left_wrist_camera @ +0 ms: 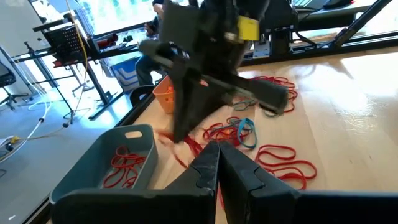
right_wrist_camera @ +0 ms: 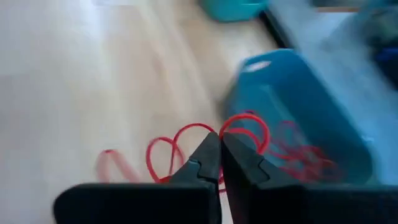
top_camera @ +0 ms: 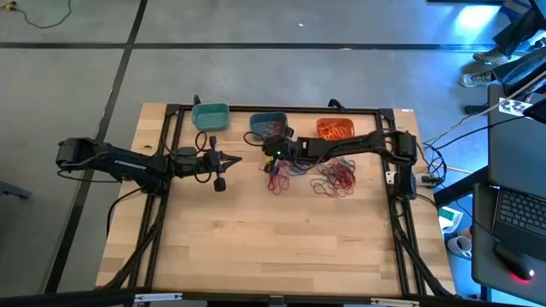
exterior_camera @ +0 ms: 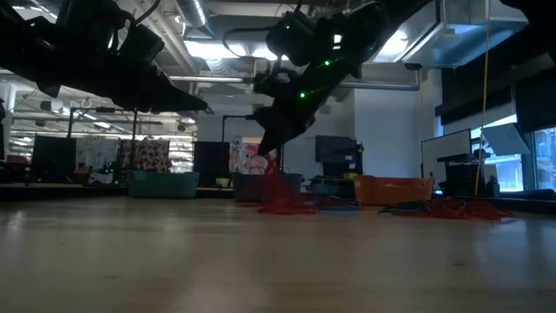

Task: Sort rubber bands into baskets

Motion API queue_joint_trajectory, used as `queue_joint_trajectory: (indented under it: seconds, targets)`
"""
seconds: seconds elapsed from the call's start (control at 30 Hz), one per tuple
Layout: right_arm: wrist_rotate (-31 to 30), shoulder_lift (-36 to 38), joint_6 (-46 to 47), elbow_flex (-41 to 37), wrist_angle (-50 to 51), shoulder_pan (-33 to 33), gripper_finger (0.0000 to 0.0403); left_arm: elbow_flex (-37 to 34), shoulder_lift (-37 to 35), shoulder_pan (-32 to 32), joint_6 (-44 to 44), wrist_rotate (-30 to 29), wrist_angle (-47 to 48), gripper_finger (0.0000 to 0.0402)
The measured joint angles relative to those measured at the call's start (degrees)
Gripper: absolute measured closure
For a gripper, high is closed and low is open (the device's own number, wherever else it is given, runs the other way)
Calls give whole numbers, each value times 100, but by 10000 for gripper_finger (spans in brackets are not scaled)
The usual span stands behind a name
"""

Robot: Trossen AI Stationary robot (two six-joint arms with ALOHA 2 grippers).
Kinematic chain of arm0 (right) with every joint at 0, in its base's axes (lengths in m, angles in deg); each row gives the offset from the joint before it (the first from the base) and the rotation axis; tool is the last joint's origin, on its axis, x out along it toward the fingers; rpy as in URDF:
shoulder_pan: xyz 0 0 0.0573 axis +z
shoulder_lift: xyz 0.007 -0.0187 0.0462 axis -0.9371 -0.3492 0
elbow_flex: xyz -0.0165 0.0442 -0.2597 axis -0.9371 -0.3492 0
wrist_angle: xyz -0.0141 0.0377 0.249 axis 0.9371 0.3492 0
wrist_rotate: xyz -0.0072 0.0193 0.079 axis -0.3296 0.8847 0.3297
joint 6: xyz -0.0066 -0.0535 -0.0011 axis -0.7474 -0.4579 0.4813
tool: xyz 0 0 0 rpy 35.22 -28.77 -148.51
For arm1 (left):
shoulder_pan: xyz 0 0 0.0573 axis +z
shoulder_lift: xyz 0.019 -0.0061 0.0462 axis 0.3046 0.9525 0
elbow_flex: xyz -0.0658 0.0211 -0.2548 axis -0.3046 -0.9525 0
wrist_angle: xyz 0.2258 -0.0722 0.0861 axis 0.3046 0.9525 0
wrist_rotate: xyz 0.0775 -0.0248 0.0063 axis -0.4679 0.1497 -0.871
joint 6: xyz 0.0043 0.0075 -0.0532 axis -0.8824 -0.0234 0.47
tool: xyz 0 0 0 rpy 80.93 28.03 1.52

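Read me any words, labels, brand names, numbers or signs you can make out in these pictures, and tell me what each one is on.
No text can be read in any view.
Left arm: a pale marking along its side, too small to read.
Yellow tag on the right arm: blurred, no letters legible.
Colourful posters in the room behind the table: too dark and small to read.

Pale, smooth-grained wood table [top_camera: 281, 239], glossy plastic baskets [top_camera: 211, 115], thin rubber bands [top_camera: 337, 179], matt black gripper [right_wrist_camera: 219, 157].
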Motion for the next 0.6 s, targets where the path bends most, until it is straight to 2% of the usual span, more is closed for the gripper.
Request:
queue_joint_trajectory:
  seconds: [0.13,0.23,0.33,0.47,0.6]
  targets:
    - [1434,-2,-18,0,296,2,382,0,1,-1,2,2,2,396]
    - [2154,-4,-18,-1,626,7,382,0,2,-1,6,1,0,396]
    - [2229,-4,1,0,688,9,382,-2,2,0,6,2,0,396]
    - [1875,-4,8,-1,647,2,380,0,2,-1,6,2,0,396]
    - [1847,-4,10,0,644,2,348,0,2,-1,6,2,0,396]
